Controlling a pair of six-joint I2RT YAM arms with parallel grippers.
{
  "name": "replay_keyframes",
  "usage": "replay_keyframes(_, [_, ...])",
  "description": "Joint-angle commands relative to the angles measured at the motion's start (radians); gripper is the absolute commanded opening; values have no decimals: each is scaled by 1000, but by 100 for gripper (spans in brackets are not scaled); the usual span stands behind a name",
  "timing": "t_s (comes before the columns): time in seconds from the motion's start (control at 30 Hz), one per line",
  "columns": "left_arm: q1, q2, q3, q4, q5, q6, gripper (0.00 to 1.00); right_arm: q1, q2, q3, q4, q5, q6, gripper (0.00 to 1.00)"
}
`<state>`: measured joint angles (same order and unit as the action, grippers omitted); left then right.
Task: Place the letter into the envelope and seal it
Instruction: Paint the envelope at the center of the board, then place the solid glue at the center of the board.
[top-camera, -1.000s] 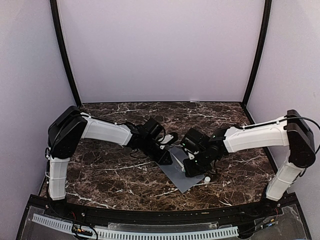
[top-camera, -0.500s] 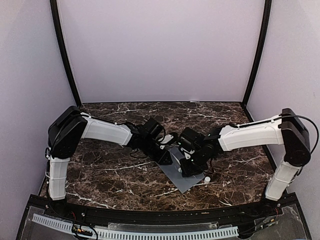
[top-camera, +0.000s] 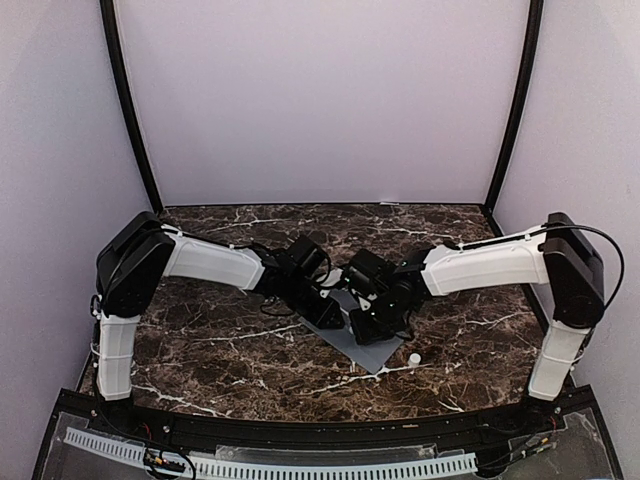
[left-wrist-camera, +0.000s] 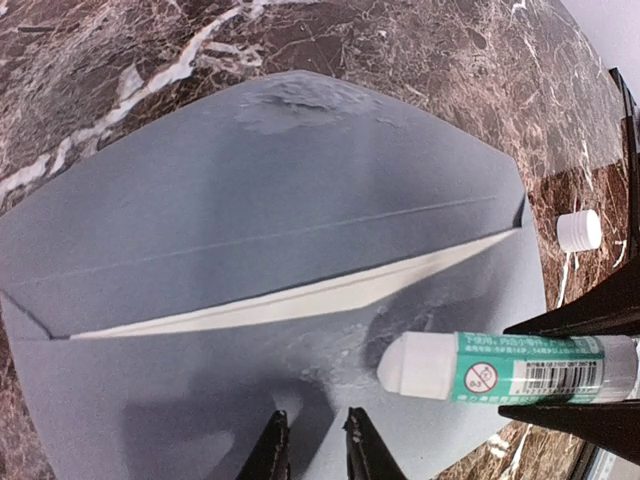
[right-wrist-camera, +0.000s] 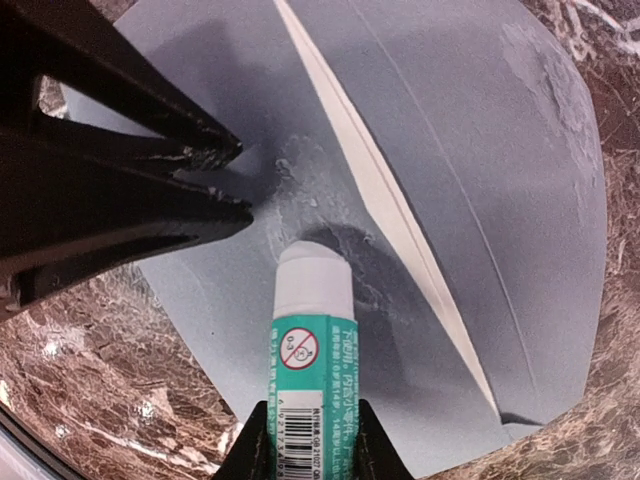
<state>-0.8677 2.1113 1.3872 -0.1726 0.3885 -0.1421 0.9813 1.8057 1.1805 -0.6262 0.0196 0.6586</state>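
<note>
Counter (top-camera: 220, 350): dark brown marble with white veins. Both arms reach in toward its middle.

Envelope (left-wrist-camera: 300, 200): slate grey, flat on the counter directly beneath both hands, mouth open. A crinkled, shiny patch sits at its far edge from the left hand. A second patch lies just ahead of that hand's fingertips.

Letter (left-wrist-camera: 300, 300): inside the envelope. Only a long, thin cream sliver shows along the mouth, running crosswise ahead of the left hand.

Left hand (left-wrist-camera: 315, 425): fingers narrowly parted with nothing between them, tips down on the near part of the envelope.

Right hand (right-wrist-camera: 312, 440): clamped on the green-labelled barrel of a glue stick (right-wrist-camera: 312, 370), which points forward out of it. The white tip sits over the envelope just short of the cream sliver, close beside the left hand's fingertips. Cannot tell whether the tip touches the paper.

Cap (left-wrist-camera: 578, 230): small, white and round, on bare counter just off the envelope's corner, beyond the glue stick as seen from the left hand.
</note>
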Motion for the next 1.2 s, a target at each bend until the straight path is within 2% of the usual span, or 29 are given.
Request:
replay_keyframes(0.0, [-9,35,-6,-75,15,5,19,-17,55,15,47,82,-5,0])
replay_keyframes(0.4, [-10,29,-4,-77,17,-1,19,-18,-18,-12,80,128,36,0])
replay_keyframes(0.67, [-6,-29,-18,-58,-13,-7,21,-20,-186,-75,106,176,90,0])
replay_keyframes(0.97, [70,-277,-112,57,-70,-94,35,-30,-394,-187,110,211,125,0])
replay_keyframes(1.17, [88,-526,-292,241,-90,-241,50,-31,-571,-318,312,130,20,0])
